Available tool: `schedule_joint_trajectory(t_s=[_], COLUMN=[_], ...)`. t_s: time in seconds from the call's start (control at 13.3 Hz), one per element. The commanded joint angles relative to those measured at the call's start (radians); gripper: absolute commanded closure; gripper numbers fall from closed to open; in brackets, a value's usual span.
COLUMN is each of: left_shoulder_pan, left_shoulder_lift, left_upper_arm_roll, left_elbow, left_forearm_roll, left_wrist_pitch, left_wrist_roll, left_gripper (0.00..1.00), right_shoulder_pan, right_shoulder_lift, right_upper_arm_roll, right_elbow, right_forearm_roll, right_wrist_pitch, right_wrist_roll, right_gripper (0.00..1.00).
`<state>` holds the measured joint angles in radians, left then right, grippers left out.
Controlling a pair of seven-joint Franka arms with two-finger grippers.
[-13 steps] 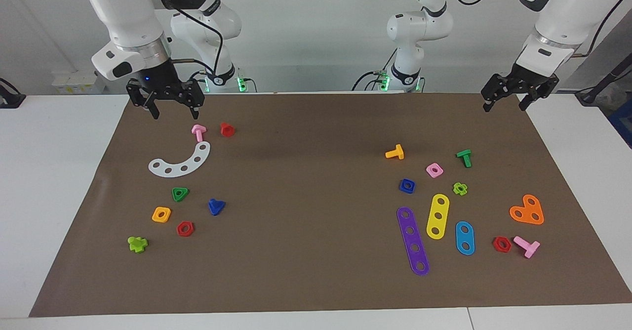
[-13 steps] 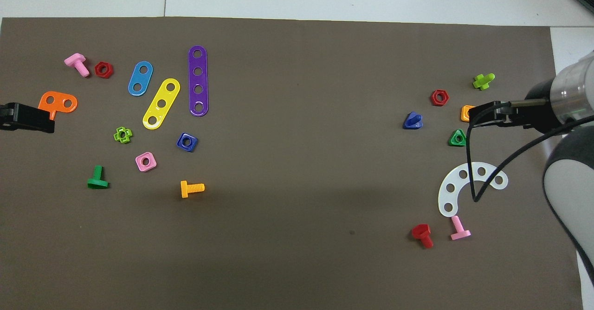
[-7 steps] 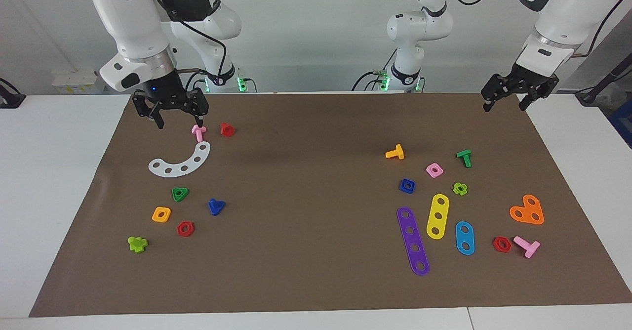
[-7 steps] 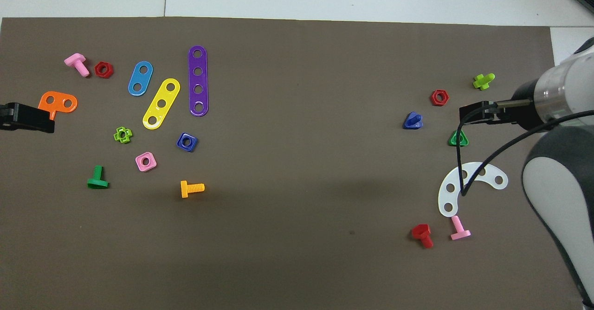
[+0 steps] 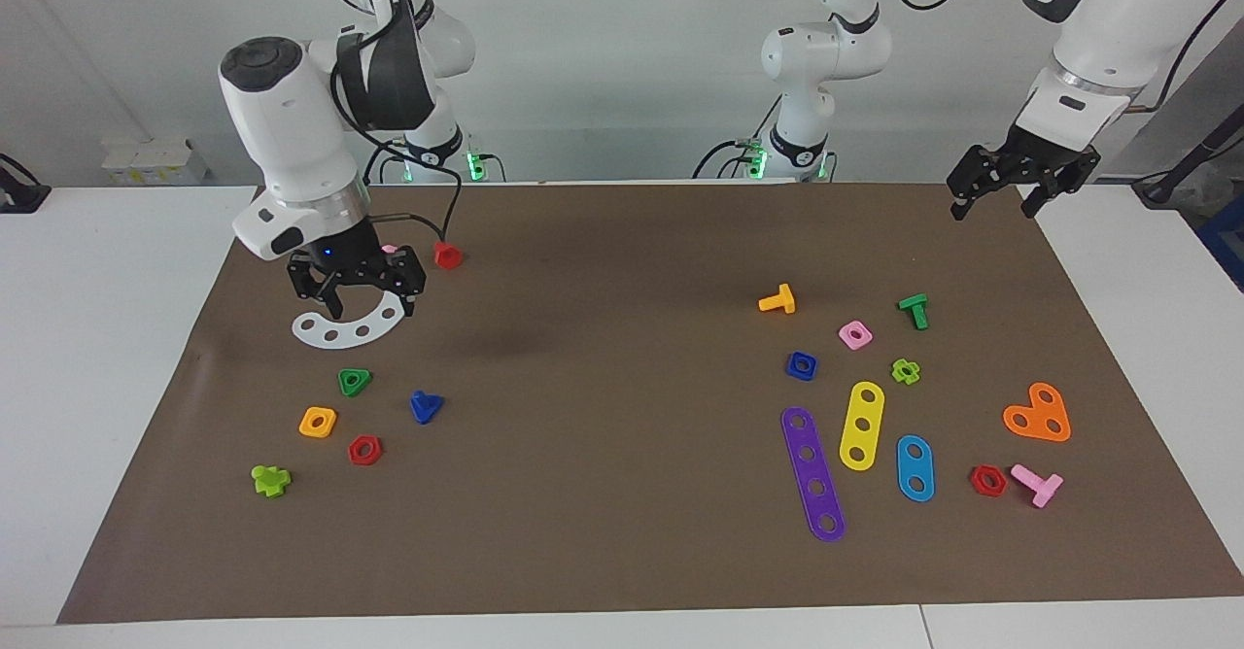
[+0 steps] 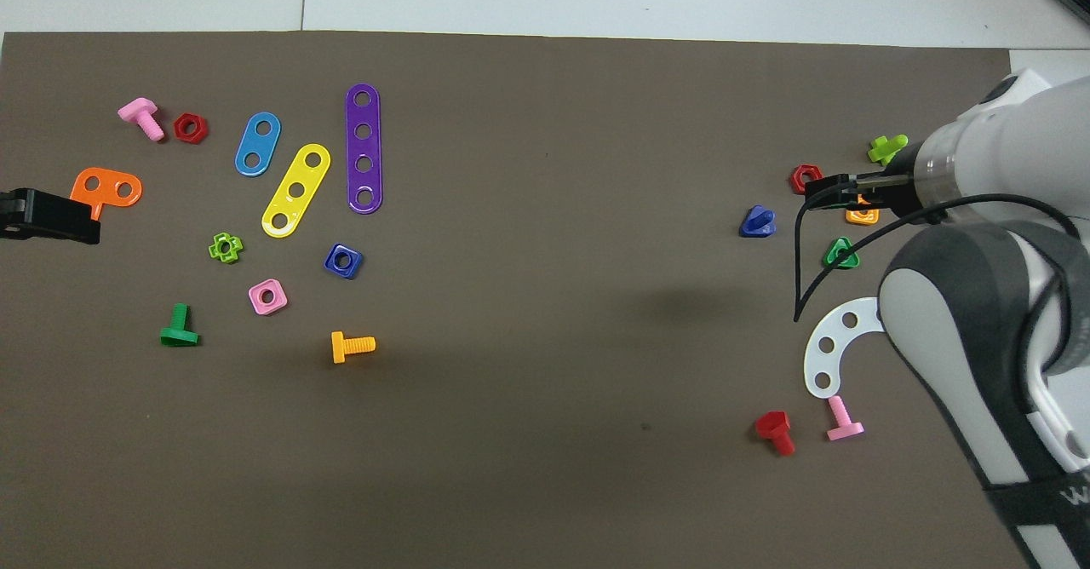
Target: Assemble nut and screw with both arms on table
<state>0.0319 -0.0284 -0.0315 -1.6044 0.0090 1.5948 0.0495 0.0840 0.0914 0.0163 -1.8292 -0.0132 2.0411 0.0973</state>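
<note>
Screw [image 5: 425,405] on brown mat [image 5: 622,241] (white table [image 5: 107,270])

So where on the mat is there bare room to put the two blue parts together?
The widest bare stretch of mat runs between the screw and the nut. Around the screw, parts crowd under the right gripper; around the nut, strips and bolts crowd. The left gripper waits at the mat's corner.

White table [image 5: 117,338] carries a brown mat [image 5: 622,494] — toy parts lie in two clusters on it. Blue screw [image 5: 425,405] lies toward the right arm's end; at its 10 o'clock in the facing view — a green triangular nut [image 5: 355,381]. Blue nut [image 5: 801,365] lies toward the left arm's end.
</note>
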Motion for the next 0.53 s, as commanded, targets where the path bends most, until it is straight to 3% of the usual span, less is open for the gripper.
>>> schedule_joint_trajectory(t_s=[0.0,0.45], left_shoulder_pan=[0.006,0.006], left_shoulder_lift=[-0.019,-0.019], left_upper_arm_roll=[-0.005,-0.005], left_elbow=[-0.025,-0.025], left_forearm_roll=[0.008,0.008], left_wrist_pitch=[0.01,0.01], left_wrist_roll=[-0.002,-0.002], left_gripper=[0.0,0.0], right_shoulder_pan=[-0.009,-0.006], right_shoulder_lift=[0.06,0.195], right_upper_arm_roll=[0.007,0.007], right_elbow=[-0.01,-0.013], right_forearm_roll=[0.013,0.013], right_wrist_pitch=[0.062,0.208], right_wrist_roll=[-0.027,-0.021], right_gripper=[0.13,0.16])
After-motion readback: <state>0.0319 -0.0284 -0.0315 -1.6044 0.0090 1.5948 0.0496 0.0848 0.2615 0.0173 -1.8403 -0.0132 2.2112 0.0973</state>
